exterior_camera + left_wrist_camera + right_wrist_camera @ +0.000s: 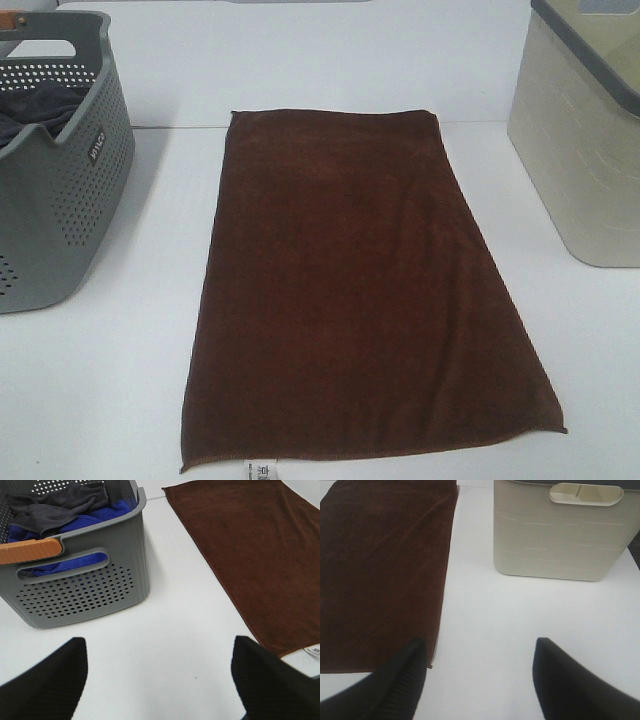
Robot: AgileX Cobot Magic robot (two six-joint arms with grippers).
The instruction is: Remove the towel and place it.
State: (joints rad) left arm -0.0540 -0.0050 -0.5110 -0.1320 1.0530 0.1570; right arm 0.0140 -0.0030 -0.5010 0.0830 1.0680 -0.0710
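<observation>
The dark brown towel (360, 290) lies spread flat on the white table in the middle of the exterior view, with its small white label (259, 469) at the near short edge. It also shows in the left wrist view (255, 555) and in the right wrist view (380, 570). Neither gripper shows in the exterior view. My left gripper (159, 680) is open and empty above bare table, between the grey basket and the towel's near corner. My right gripper (479, 677) is open and empty above bare table, beside the towel's near right corner.
A grey perforated basket (60, 180) stands at the left, holding dark grey and blue cloths (60, 510); it has an orange handle (30, 550). A beige bin (585, 140) with a grey rim stands at the right, also in the right wrist view (560, 535).
</observation>
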